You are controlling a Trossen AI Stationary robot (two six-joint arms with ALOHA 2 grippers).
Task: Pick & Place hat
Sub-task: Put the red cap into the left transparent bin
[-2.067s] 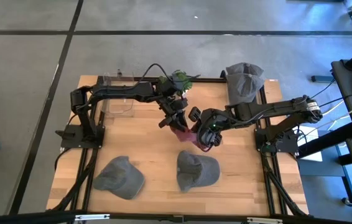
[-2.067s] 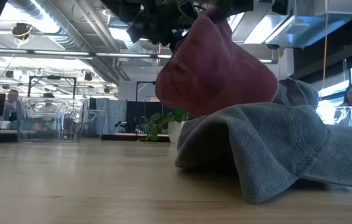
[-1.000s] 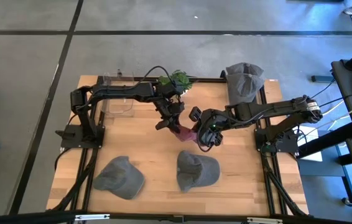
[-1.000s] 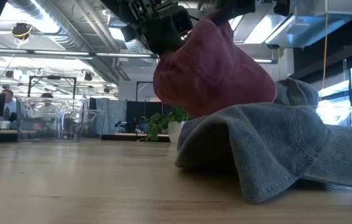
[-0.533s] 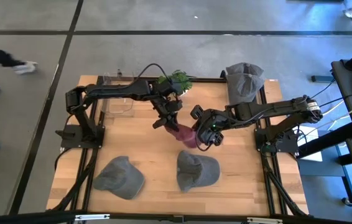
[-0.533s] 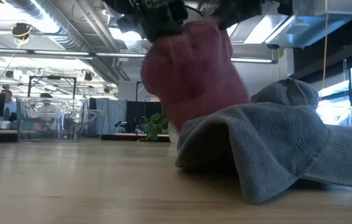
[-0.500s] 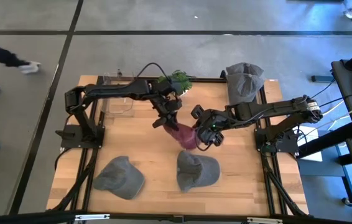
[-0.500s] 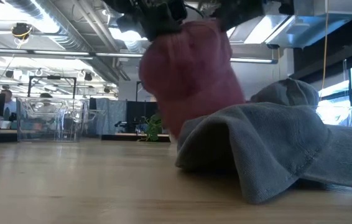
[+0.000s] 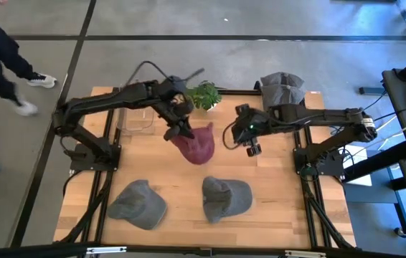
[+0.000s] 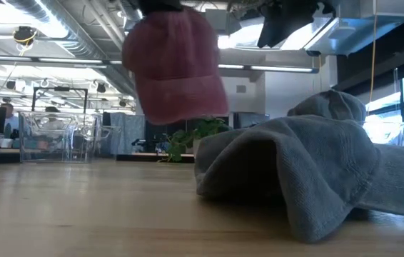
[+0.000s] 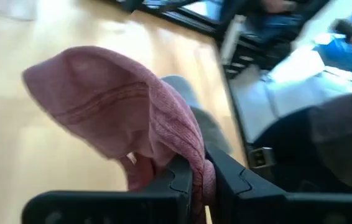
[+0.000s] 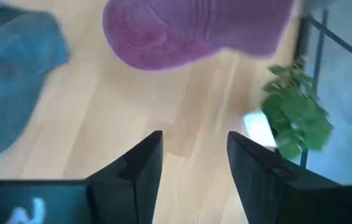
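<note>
— How does the pale wooden table (image 9: 153, 175) look?
— I have the soft pink knit hat (image 9: 197, 144) hanging beside the green potted plant (image 9: 204, 94), left tool (image 11: 199, 180) clenched on its edge, right tool (image 12: 191, 163) released. That thin pinch might slip.

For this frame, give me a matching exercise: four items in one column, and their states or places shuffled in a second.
Items:
1. soft red knit hat
2. left pincer
3. right pincer
4. small green potted plant

States:
A. open, holding nothing
B. stands at the table's far edge
C. hangs in the air, clear of the wood
D. shut on pink fabric

Pairs: 1-C, 2-D, 3-A, 4-B
</note>
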